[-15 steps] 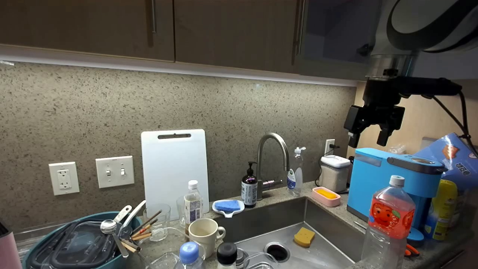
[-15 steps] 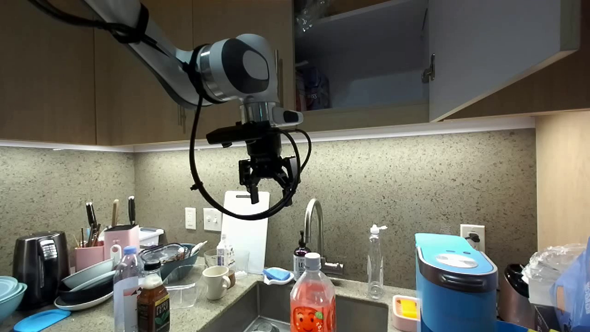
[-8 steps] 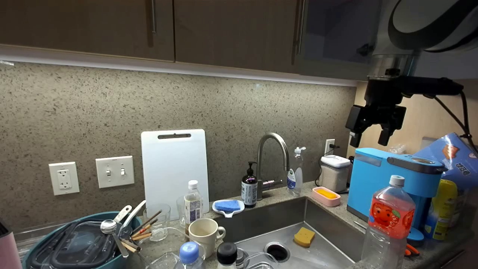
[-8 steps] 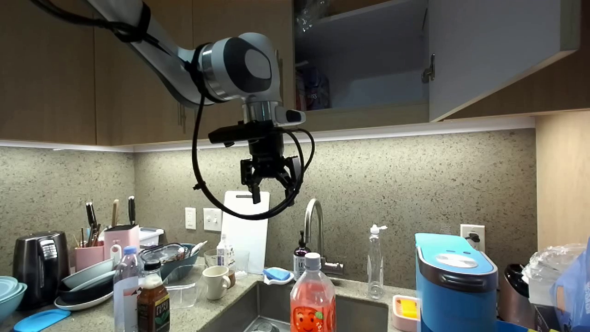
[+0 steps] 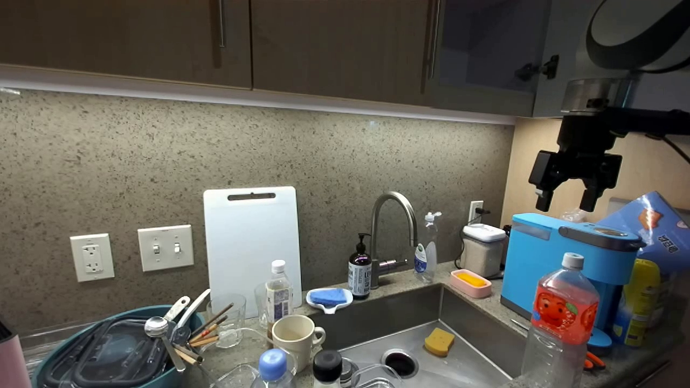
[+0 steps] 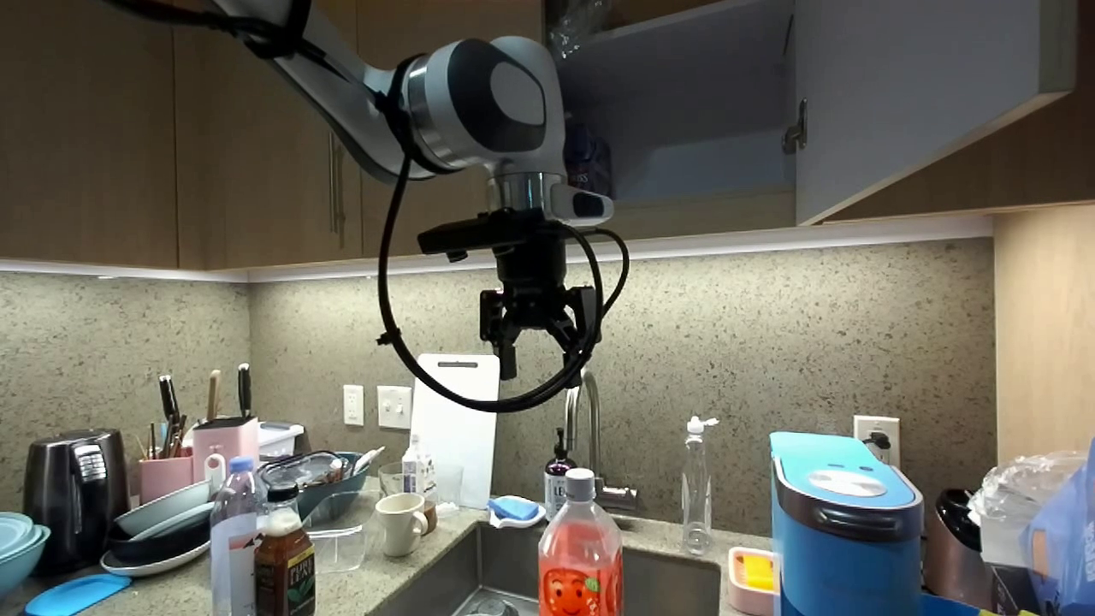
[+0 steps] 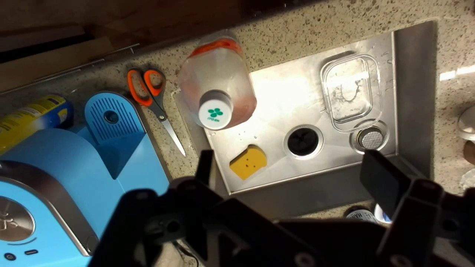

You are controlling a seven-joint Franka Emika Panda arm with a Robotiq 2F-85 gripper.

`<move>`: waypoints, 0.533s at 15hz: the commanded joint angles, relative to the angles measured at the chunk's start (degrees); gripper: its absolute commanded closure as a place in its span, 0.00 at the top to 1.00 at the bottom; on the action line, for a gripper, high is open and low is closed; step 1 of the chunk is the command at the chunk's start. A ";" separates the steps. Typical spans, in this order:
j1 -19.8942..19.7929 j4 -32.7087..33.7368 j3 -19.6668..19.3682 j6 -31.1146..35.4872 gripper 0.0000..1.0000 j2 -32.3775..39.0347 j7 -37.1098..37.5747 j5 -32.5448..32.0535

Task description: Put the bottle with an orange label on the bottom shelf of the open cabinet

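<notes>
Wrist view: bottle (image 7: 222, 81) seemingly below tool (image 7: 289, 163)

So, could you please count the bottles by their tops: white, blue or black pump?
White top: 3 (orange-labelled bottle, small bottle behind the mug, clear bottle near the faucet)
Blue top: 1 (blue-capped bottle)
Black pump: 1 (dark bottle)
Total: 5

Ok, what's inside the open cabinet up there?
In an exterior view, the cabinet has a dark package low down, and crinkly clear plastic higher up. The robot's arm covers some of the inside, so I can't tell what's behind it.
</notes>
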 commanded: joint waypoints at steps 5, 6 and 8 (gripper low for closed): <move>-0.99 1.35 0.51 -2.05 1.00 3.63 0.31 -1.21; -1.09 1.40 0.48 -2.34 1.00 4.19 0.48 -1.47; -1.84 1.99 0.25 -3.05 1.00 5.76 1.51 -2.52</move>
